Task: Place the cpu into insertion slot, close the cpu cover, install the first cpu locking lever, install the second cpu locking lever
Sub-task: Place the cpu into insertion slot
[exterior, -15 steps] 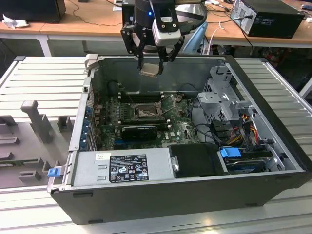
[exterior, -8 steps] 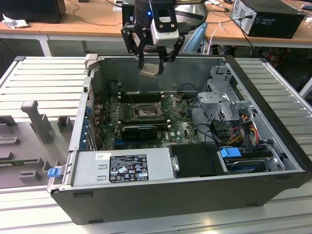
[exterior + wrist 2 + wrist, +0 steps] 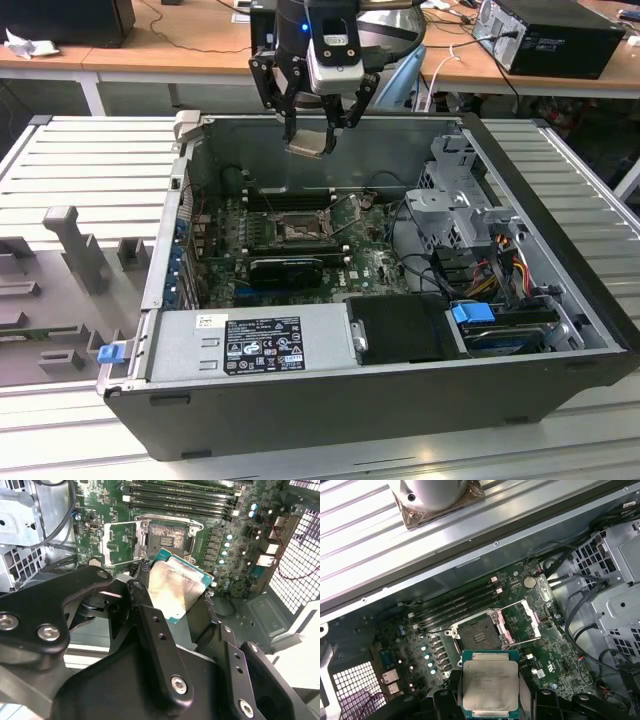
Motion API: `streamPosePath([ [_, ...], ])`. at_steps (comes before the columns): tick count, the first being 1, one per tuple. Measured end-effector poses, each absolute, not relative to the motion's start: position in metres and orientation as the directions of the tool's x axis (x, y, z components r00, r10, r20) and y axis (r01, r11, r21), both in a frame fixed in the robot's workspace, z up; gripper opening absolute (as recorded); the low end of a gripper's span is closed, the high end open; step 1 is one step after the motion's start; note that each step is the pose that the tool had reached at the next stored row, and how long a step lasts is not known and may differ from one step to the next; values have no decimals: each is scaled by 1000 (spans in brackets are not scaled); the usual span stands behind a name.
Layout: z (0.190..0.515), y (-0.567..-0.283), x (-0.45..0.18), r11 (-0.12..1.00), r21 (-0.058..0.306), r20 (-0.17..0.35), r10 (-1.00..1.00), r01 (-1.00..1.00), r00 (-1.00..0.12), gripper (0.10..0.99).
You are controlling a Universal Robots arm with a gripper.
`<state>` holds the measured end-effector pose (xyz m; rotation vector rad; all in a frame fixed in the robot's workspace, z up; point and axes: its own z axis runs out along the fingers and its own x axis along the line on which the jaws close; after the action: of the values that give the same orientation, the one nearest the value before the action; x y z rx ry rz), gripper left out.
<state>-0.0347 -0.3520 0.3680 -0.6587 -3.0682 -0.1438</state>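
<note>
Above the open computer case (image 3: 330, 410), we saw the cpu (image 3: 307, 143) gripped in the tool (image 3: 314, 130), whose fingers were closed on the chip's edges. Well below it lay the bare insertion slot (image 3: 477, 636), its cpu cover (image 3: 106, 544) swung open alongside on the green board (image 3: 560, 672).

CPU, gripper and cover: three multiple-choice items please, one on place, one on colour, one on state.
1. The cpu is: A seated on the board; B in the gripper, above the open case; C on the table.
2. Its top is: A red; B black; C dull silver.
3. The cpu cover is: A swung open; B shut; C missing.
Key: B, the gripper clamps it in both wrist views; C, the metal lid shows grey; A, it lies beside the bare insertion slot.
</note>
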Motion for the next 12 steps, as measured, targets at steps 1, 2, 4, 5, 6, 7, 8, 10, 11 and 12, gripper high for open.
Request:
streamPosePath([
  [1, 368, -352, -35, 906, 89, 19, 413, 413, -911, 541],
  [2, 368, -352, -35, 905, 89, 19, 417, 417, -909, 541],
  [4, 368, -352, -35, 899, 89, 19, 430, 430, -903, 541],
  [5, 368, -352, -35, 895, 89, 19, 438, 437, -899, 541],
  [6, 368, -352, -35, 892, 89, 19, 444, 444, -896, 541],
  [7, 368, -352, -35, 889, 89, 19, 448, 448, -894, 541],
  [8, 368, -352, -35, 888, 89, 19, 452, 452, -892, 541],
  [10, 368, -352, -35, 883, 89, 19, 462, 461, -887, 541],
  [11, 368, -352, -35, 881, 89, 19, 464, 464, -885, 541],
  [12, 368, -352, -35, 880, 89, 19, 468, 467, -884, 541],
])
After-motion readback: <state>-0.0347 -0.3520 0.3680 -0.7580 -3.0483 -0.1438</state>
